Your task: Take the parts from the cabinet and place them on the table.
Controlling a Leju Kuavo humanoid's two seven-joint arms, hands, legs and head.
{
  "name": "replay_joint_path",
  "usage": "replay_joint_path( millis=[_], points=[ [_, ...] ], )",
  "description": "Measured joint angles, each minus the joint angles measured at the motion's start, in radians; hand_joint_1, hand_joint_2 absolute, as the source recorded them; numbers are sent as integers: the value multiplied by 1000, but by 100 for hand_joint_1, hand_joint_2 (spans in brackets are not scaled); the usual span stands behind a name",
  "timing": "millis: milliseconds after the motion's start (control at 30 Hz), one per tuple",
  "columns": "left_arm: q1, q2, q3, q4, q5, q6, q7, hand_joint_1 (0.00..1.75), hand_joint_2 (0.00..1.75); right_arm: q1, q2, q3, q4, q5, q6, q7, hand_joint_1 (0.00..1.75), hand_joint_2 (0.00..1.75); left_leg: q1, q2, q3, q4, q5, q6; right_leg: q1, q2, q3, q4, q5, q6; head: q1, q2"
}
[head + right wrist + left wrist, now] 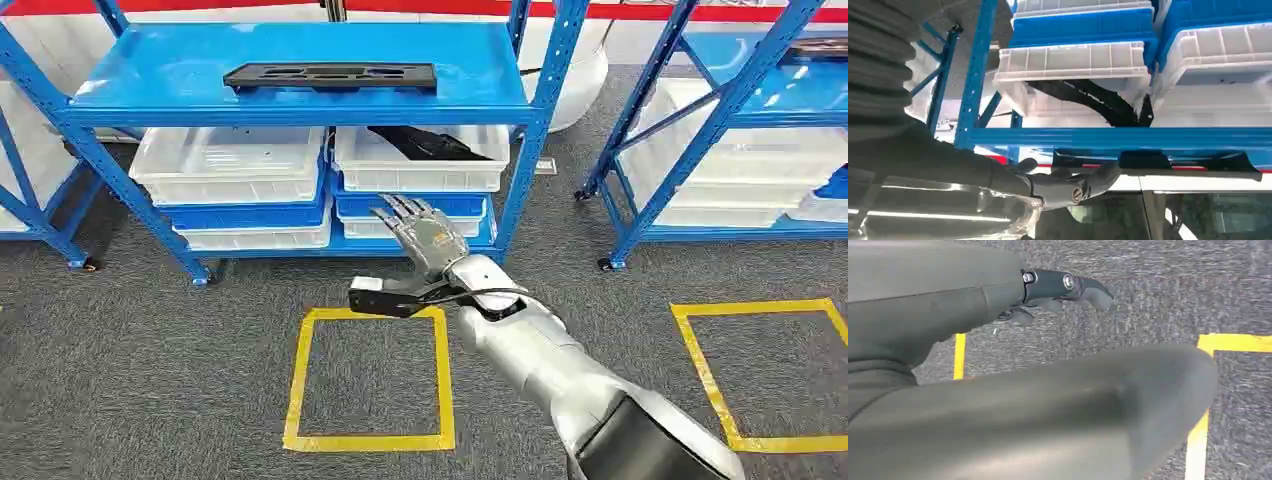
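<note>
Head view: flat black slotted part [330, 76] on glossy blue cabinet shelf [150, 75].

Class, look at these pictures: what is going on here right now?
A humanoid robot faces a blue shelving rack. Its right hand is raised toward the rack, fingers spread, holding nothing. A long black part lies on the top shelf, another black part sits in a white bin below. Nothing has been picked up yet. The left hand hangs over grey carpet.
</note>
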Motion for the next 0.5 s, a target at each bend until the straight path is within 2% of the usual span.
replay_joint_path(
  millis=[33,67,100,133,167,233,267,300,333,367,400,433,467,500],
  points=[
    [1,0,0,0,0,0,1,0,0,0,-1,0,0,0,-1,0,0,175,-5,-2,10,0,-6,0,5,0,30,-83,47,5,0,0],
    [0,-2,0,0,0,0,1,0,0,0,-2,-1,0,1,-1,0,0,175,-9,-3,20,0,-13,0,12,0,65,-177,96,3,0,0],
    [1,-6,0,0,0,0,1,0,0,1,-3,-2,-1,3,-2,0,0,175,-8,-4,24,-1,-19,1,18,2,89,-250,133,-11,0,0],
    [-1,-6,0,1,0,0,2,0,0,2,-4,-3,-2,3,-5,-1,0,175,-19,-9,27,2,-29,-5,22,1,104,-258,137,-19,-6,0],
    [-2,-6,0,1,0,0,2,0,0,3,-5,-3,-4,6,-7,-3,0,175,-17,-8,27,3,-31,-7,12,1,103,-258,137,-22,-5,0],
    [-2,-6,0,1,0,0,3,0,0,3,-5,-4,-7,8,-11,-5,0,175,-7,-7,27,0,-35,-16,15,1,104,-260,133,-34,-3,0],
    [-2,-2,0,0,0,2,3,0,0,3,-3,-6,-15,9,-12,-6,0,175,-11,-5,27,3,-45,-24,-3,3,120,-276,138,-42,-4,0],
    [-1,-2,0,0,-1,3,3,0,0,2,-3,-8,-17,8,-13,-6,0,175,-9,-1,24,18,-51,-29,-4,3,131,-284,137,-46,-4,0],
    [-2,-4,0,0,-1,4,3,0,0,-3,0,-9,-18,8,-13,-7,0,175,-4,0,2,68,-74,-36,-7,0,141,-288,133,-55,-12,0],
    [-2,-5,0,0,-2,5,3,0,0,-8,3,-9,-20,8,-12,-8,0,175,4,1,-40,142,-104,-45,-8,0,144,-289,130,-59,-10,0],
    [-2,-4,0,0,-2,6,3,0,0,-11,7,-10,-21,8,-10,-8,0,175,15,4,-94,231,-133,-55,-8,0,149,-288,126,-63,-11,0],
    [-1,-4,0,0,-2,6,4,0,0,-11,10,-11,-21,7,-8,-8,0,175,24,6,-138,292,-145,-64,-9,0,153,-288,119,-60,-10,0],
    [1,-4,0,0,-2,6,4,0,0,-11,11,-14,-21,6,-4,-8,0,175,32,8,-160,307,-130,-72,-12,0,159,-288,114,-56,-11,0],
    [2,-4,0,0,-2,6,4,0,0,-13,14,-14,-22,6,0,-8,0,175,40,11,-157,276,-92,-80,-16,1,166,-288,107,-50,-10,0]
  ],
)
